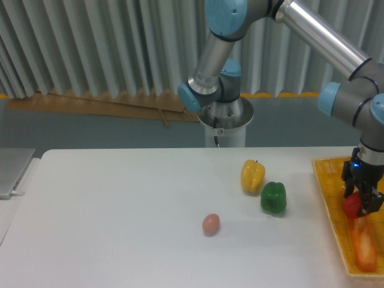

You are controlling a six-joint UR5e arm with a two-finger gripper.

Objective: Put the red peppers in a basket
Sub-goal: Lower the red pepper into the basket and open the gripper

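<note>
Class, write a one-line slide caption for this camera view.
Gripper holds red pepper over the basket.

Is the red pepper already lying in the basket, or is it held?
Held. The gripper jaws grip the red pepper over the basket.

The red pepper [353, 206] is small and glossy, pinched between the claw's [360, 203] fingers and partly hidden by them; its stem cannot be made out. The basket [330, 198], shallow, yellow-orange and woven in a lattice, lies directly beneath the claw, its far end cut off at the right edge.
</note>
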